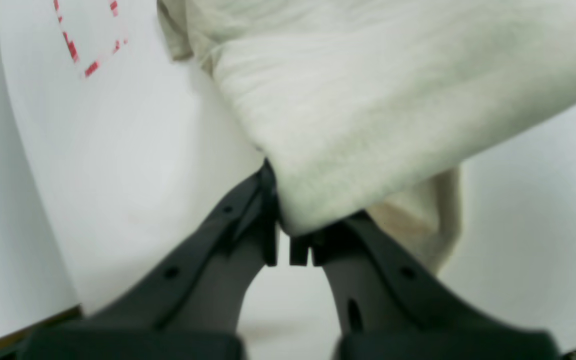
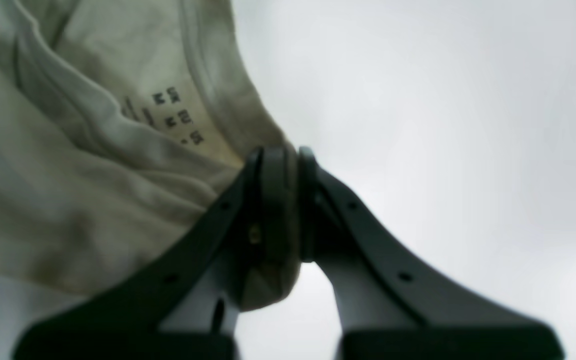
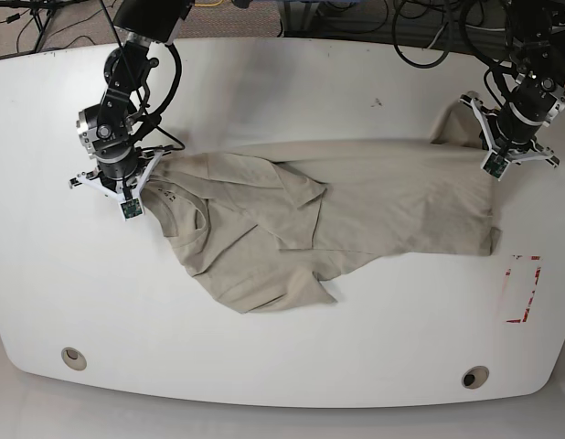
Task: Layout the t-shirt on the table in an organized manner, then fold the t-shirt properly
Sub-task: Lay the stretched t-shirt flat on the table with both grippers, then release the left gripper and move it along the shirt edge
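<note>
T-shirt: a plain beige t-shirt lies stretched sideways across the middle of the table, neckline end toward the base view's left, hem end toward its right. One sleeve is folded over the chest, and the lower left part fans out toward the near edge.

Right gripper: the right gripper, on the base view's left, has its jaws pressed together on the fabric beside the collar. In the right wrist view a fold of cloth bulges out below the closed jaws, and small printed size marks show inside the neckline just beside them.

Left gripper: the left gripper, on the base view's right, has its dark jaws closed on a corner of the shirt's hem end. In the left wrist view the cloth rises from the jaw tips and spreads up and to the right, with a small flap hanging behind the right-hand jaw.

Arms: they stand well apart, one at each end of the shirt, with the cloth drawn out between them.

Table: a large white table with curved edges and two round grey grommet holes near the front edge. A red tape rectangle sits near the shirt's hem end, apart from the cloth.

Room: black cables trail over the floor beyond the table's far edge.
</note>
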### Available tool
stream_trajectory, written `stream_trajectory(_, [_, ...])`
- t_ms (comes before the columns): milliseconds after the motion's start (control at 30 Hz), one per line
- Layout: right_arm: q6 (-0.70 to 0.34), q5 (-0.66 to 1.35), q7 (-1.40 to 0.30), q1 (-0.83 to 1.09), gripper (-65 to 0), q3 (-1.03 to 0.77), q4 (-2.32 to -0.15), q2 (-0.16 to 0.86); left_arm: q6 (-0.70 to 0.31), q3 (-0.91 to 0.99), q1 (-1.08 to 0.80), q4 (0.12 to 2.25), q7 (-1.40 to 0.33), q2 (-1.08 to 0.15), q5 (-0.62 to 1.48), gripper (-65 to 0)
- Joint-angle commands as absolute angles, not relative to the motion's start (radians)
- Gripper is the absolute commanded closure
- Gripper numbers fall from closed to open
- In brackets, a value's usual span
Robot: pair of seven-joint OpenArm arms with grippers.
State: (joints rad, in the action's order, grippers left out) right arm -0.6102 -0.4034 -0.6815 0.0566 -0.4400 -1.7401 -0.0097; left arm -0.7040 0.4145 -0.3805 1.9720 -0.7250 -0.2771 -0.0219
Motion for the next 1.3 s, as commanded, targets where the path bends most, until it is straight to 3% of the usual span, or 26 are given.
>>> stream_trajectory(0, [-0.604, -0.404, -0.662, 0.059, -0.2, -0.443, -1.762, -0.019, -0.698, 0.432, -0.383, 1.991, -0.713, -0.289, -0.047, 0.0])
stream_trajectory(267, [-0.599, -0.404, -0.664, 0.093, -1.4, -0.443, -1.759, -0.024, -0.698, 0.461, -0.384, 1.989, -0.714, -0.286, -0.113, 0.0])
stream_trajectory(333, [-0.599, -0.404, -0.665, 0.096, -4.9, -0.443, -1.759, -0.025, -0.698, 0.467, -0.384, 1.989, -0.714, -0.286, -0.120, 0.0])
stream_trajectory(433, [-0.598, -0.404, -0.662, 0.113, -16.3, -0.443, -1.762, -0.044, -0.698, 0.469, -0.384, 1.989, -0.716, -0.286, -0.125, -1.4])
stream_trajectory(567, [-0.598, -0.404, -0.661, 0.120, -31.2, -0.443, -1.770, -0.050, -0.698, 0.469, -0.386, 1.989, -0.716, -0.286, -0.125, -13.2])
stream_trajectory(700, [-0.604, -0.404, -0.661, 0.122, -39.5, -0.443, -1.776, -0.071, -0.698, 0.469, -0.386, 1.989, -0.716, -0.286, -0.124, -33.2])
stream_trajectory(800, [-0.605, -0.404, -0.661, 0.122, -39.3, -0.443, -1.814, -0.090, -0.698, 0.467, -0.386, 1.989, -0.716, -0.286, -0.120, -42.2])
stream_trajectory(1033, [-0.607, -0.403, -0.662, 0.096, -40.1, -0.406, -1.899, -0.127, -0.698, 0.469, -0.383, 1.998, -0.716, -0.285, -0.116, -42.6])
stream_trajectory(1267, [-0.607, -0.403, -0.667, 0.008, -40.1, -0.294, -1.853, -0.127, -0.698, 0.515, -0.323, 2.000, -0.714, -0.274, -0.114, -42.6])
